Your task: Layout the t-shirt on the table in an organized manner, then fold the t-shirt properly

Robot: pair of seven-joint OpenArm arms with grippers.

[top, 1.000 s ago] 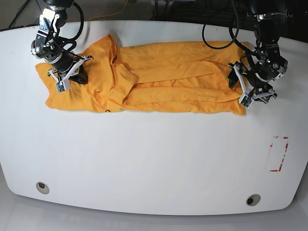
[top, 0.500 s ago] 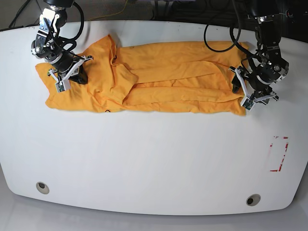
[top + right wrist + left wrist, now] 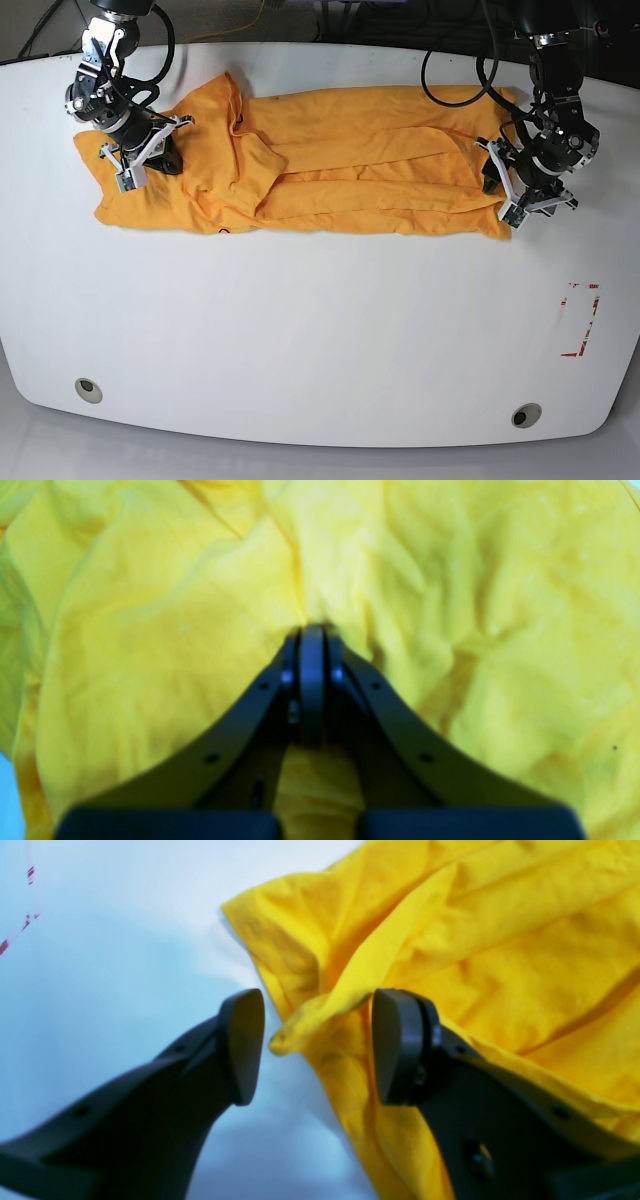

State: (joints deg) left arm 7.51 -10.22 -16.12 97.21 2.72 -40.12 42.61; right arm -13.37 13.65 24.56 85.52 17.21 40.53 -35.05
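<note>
A: Where do I find the t-shirt (image 3: 330, 165) right now?

B: I see it lying crumpled in a long band across the far half of the table (image 3: 320, 330), one end by each arm, folds running along its length.

A: And my left end effector (image 3: 317, 1045)?

B: Its jaws stand apart at the shirt's end edge. In the left wrist view a rolled fold of yellow cloth sits between the pads; one finger (image 3: 405, 1045) rests on the fabric, the other is over bare white table. I cannot tell whether they pinch anything.

A: The right end effector (image 3: 312, 635)?

B: Jaws together, tips pressed into bunched cloth at the other end of the shirt. In the base view it (image 3: 140, 160) sits on the fabric there.

A: Anything else?

B: A red tape outline (image 3: 580, 320) near the left arm's side, two grey grommets (image 3: 88, 389) along the near edge.
</note>
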